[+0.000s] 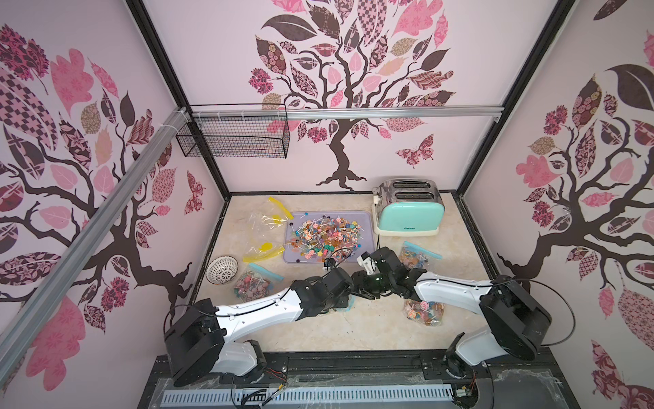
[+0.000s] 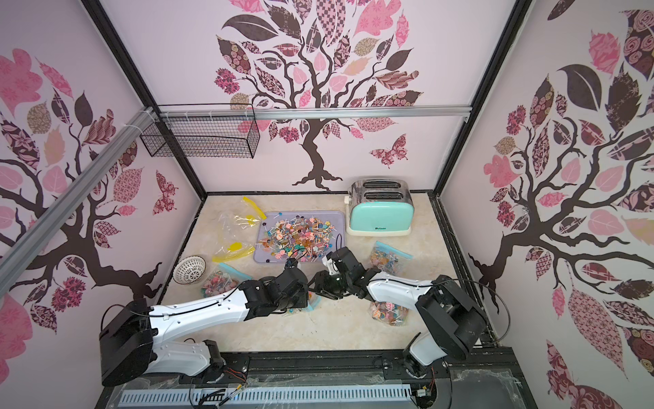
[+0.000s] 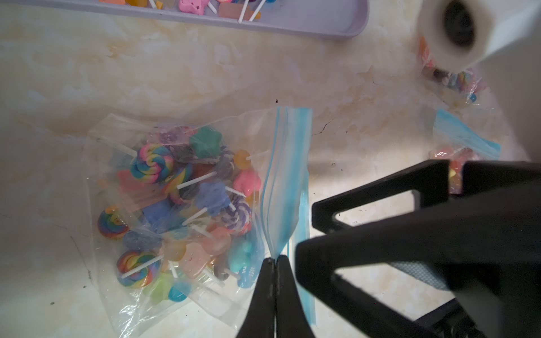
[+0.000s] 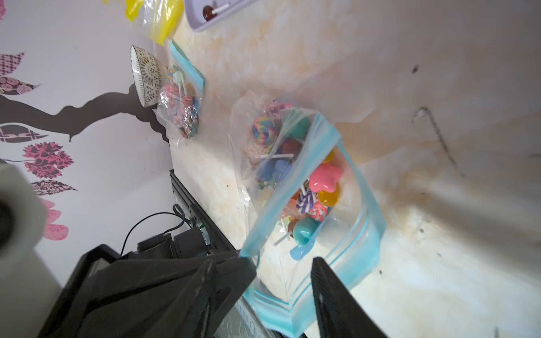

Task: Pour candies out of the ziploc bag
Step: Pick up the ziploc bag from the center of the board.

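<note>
While our left gripper (image 3: pixel 275 264) is clamped on one blue zip lip of the ziploc bag (image 3: pixel 187 210), our right gripper (image 4: pixel 282 263), the nearer to the mouth, stands parted astride the opposite lip. The bag lies on the desk (image 3: pixel 175 73) between our arms, candies (image 3: pixel 150 164) inside, just short of the tray (image 3: pixel 336 27).

Pink tree-decal walls (image 1: pixel 212 70) w/ marble tabletop (image 1: pixel 354 329)

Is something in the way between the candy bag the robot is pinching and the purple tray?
No, nothing visible. Only bare table lies between the bag, pinched by the left gripper, and the tray.
</note>
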